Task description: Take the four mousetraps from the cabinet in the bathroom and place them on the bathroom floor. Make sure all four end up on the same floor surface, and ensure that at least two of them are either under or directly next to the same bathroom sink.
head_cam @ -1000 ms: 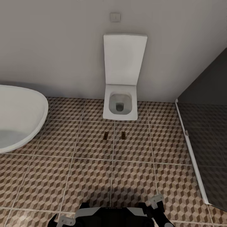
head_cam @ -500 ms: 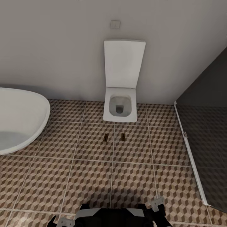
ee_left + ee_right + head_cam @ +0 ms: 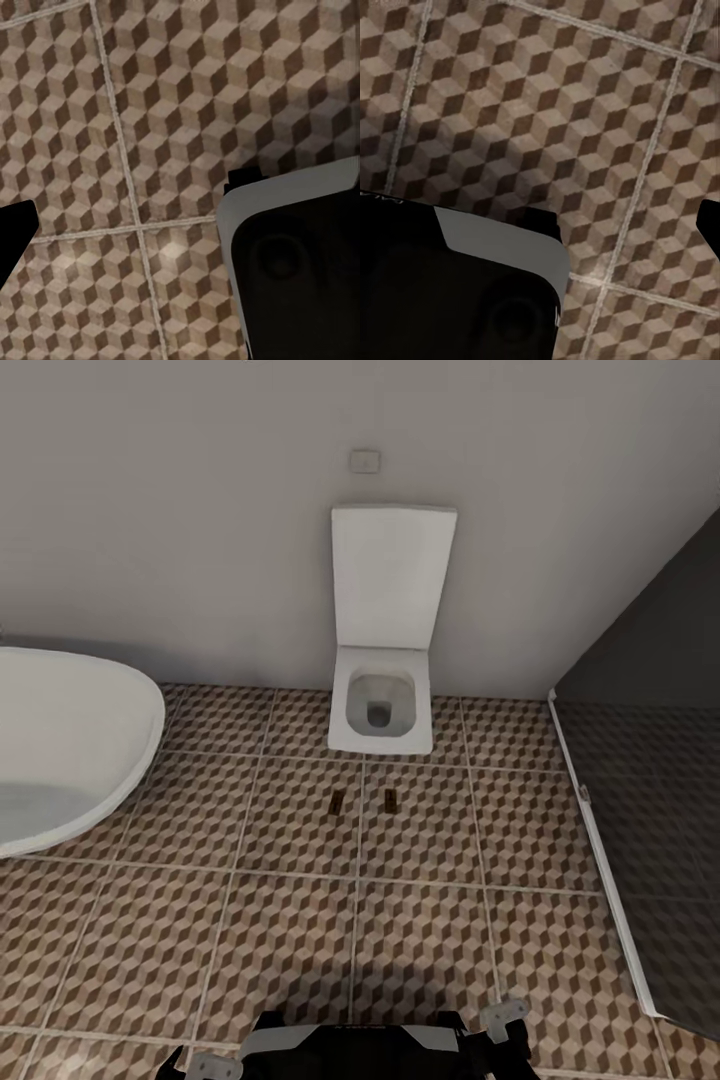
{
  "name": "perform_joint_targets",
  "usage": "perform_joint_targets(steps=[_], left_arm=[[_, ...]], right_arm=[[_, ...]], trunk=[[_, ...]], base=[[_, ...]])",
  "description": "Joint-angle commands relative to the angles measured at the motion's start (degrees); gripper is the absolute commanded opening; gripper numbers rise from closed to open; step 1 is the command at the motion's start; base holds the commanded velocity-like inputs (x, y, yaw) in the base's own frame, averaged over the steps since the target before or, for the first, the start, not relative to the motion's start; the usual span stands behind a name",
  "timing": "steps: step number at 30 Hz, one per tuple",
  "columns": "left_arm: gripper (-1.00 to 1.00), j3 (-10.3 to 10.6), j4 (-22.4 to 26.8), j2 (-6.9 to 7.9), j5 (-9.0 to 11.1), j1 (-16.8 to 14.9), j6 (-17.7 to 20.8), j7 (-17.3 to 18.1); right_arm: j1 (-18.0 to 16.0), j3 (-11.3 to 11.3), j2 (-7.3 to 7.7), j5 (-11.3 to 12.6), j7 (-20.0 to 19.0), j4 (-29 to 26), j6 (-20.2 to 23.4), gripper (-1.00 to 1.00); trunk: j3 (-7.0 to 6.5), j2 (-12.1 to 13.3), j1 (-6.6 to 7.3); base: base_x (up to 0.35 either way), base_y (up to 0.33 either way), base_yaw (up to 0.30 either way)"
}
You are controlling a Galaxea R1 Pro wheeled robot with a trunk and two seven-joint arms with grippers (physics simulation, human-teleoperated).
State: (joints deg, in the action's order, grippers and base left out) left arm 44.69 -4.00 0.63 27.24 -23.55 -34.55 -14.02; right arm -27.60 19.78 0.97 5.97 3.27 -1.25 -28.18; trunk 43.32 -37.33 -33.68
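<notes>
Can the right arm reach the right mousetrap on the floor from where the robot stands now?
Probably not: the right mousetrap lies far ahead near the toilet, with open bathroom floor between; nothing blocks the way.

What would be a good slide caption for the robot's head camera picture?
Two mousetraps lie side by side on the cube-patterned bathroom floor in front of the toilet.

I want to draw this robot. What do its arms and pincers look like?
Not much shows. At the bottom of the head view are black, rounded robot parts with pale grey trim and small grey brackets. Each wrist view shows a boxy black housing edged in light grey. The pincer fingers themselves can't be made out, and no cables are visible, only small pale lettering on the black body.
</notes>
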Motion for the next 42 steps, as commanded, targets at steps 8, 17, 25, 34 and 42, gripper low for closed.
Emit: perform_joint_targets(steps=[8, 17, 25, 34, 42], left_arm=[[1.00, 0.48, -0.13, -0.65, 0.18, 0.50, -0.17, -0.21], [1.00, 0.48, -0.13, -0.88, 0.18, 0.60, -0.16, -0.21], [1.00, 0.48, -0.13, -0.90, 0.18, 0.68, -0.16, -0.21], [1.00, 0.48, -0.13, -0.90, 0.18, 0.69, -0.16, -0.21], [1.00, 0.48, -0.13, -0.90, 0.18, 0.81, -0.16, -0.21]], right_arm=[[0.08, 0.52, 0.00, 0.93, 0.14, 0.02, -0.12, 1.00], [0.09, 0.52, 0.00, 0.97, 0.22, 0.02, -0.12, 1.00], [0.09, 0.52, 0.00, 0.98, 0.24, 0.02, -0.12, 1.00], [0.09, 0.52, 0.00, 0.98, 0.25, 0.02, -0.12, 1.00], [0.09, 0.52, 0.00, 0.98, 0.25, 0.02, -0.12, 1.00]], trunk=[[-2.15, 3.18, 1.74], [-4.60, 6.79, 3.72], [-6.78, 10.00, 5.48], [-9.23, 13.61, 7.46], [-10.34, 14.41, 7.89]], base=[[0.000, 0.000, 0.000], [0.000, 0.000, 0.000], [0.000, 0.000, 0.000], [0.000, 0.000, 0.000], [0.000, 0.000, 0.000]])
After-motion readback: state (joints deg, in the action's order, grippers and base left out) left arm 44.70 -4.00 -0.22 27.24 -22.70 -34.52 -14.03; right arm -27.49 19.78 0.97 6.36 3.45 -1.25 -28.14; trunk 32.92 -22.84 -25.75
